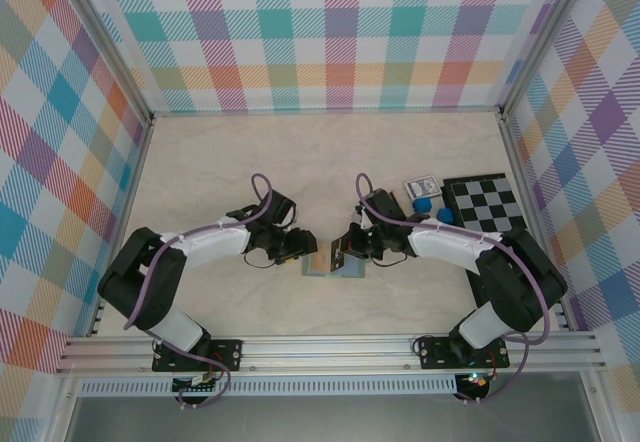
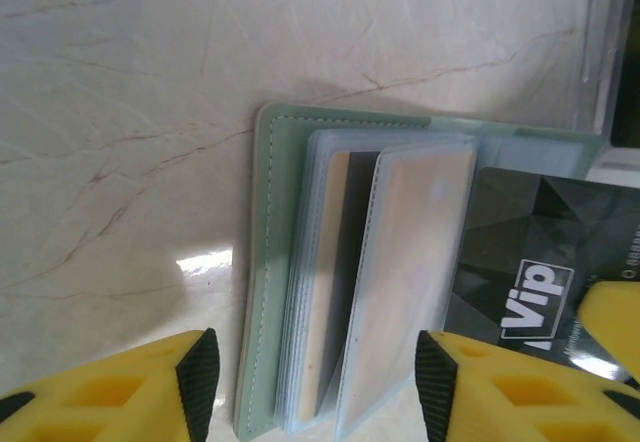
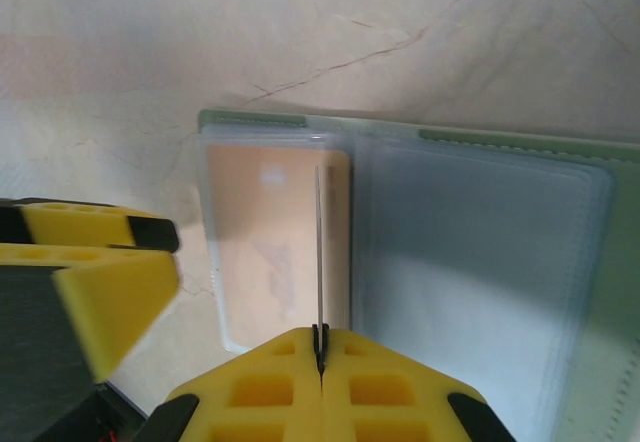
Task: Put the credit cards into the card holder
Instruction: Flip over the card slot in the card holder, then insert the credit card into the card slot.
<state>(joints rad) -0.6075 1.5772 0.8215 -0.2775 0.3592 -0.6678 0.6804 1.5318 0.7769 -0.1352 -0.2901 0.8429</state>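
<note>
The sage-green card holder (image 1: 347, 270) lies open on the table between my two grippers, its clear sleeves fanned up (image 2: 262, 262). An orange-yellow credit card (image 2: 410, 252) sits in one sleeve, also seen from the right wrist (image 3: 265, 242). My left gripper (image 2: 317, 387) is open, its fingers standing either side of the sleeves with nothing pinched. My right gripper (image 3: 320, 347) is shut on a dark credit card (image 2: 530, 262) with "Vip" printed on it. From the right wrist that card (image 3: 318, 252) is edge-on, upright over the holder's (image 3: 480, 272) orange sleeve.
A black-and-white checkerboard (image 1: 485, 204) lies at the right, with a white-and-blue playing-card pack (image 1: 421, 188) and two blue balls (image 1: 432, 210) beside it. Plaid walls enclose the table on three sides. Bare tabletop stretches behind and to the left of the arms.
</note>
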